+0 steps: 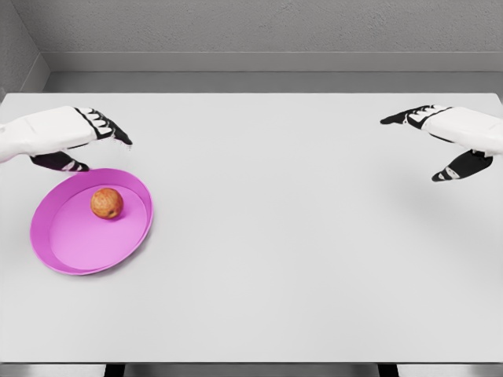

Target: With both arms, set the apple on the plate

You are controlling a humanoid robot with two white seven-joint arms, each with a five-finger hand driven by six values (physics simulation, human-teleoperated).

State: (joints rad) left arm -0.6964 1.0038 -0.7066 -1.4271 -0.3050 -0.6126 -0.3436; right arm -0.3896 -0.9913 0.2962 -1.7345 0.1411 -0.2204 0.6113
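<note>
A reddish-orange apple [106, 203] lies inside the magenta plate [71, 243] at the left of the white table. My left hand [98, 145] hovers just behind the plate's far rim, fingers spread, holding nothing. Far off at the right side my right hand [424, 145] floats above the table, fingers and thumb apart, with nothing in it. Neither hand touches the apple.
The white table [275, 236] fills the view, its front edge near the bottom. A grey wall and floor strip run behind its far edge.
</note>
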